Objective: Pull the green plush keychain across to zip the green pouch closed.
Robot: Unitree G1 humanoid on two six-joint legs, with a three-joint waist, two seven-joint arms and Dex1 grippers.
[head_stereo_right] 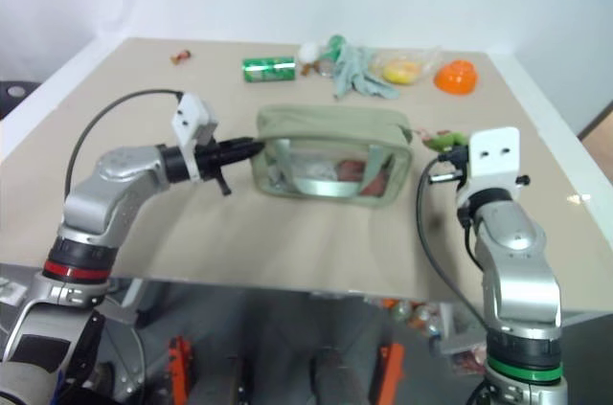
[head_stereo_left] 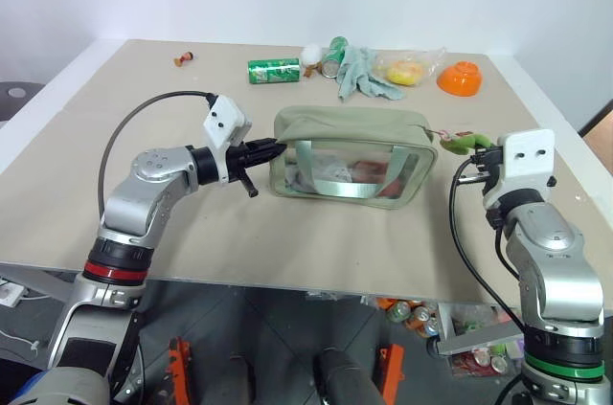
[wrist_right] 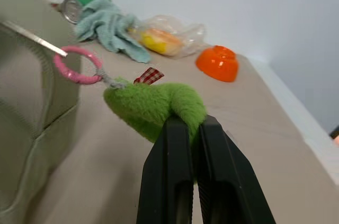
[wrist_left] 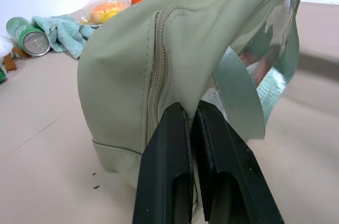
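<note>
Green plush keychain (wrist_right: 159,105) clamped in right gripper (wrist_right: 192,128), just off the green pouch (head_stereo_left: 350,151) end. Left gripper (wrist_left: 190,123) pinches pouch's opposite end. Bare table (head_stereo_left: 287,242) around both.

Silver-grey arm shells showing on both sides of the green pouch (head_stereo_left: 350,156); black fingers; white camera blocks with screw holes; black cables looping; red band left, green band right.
</note>
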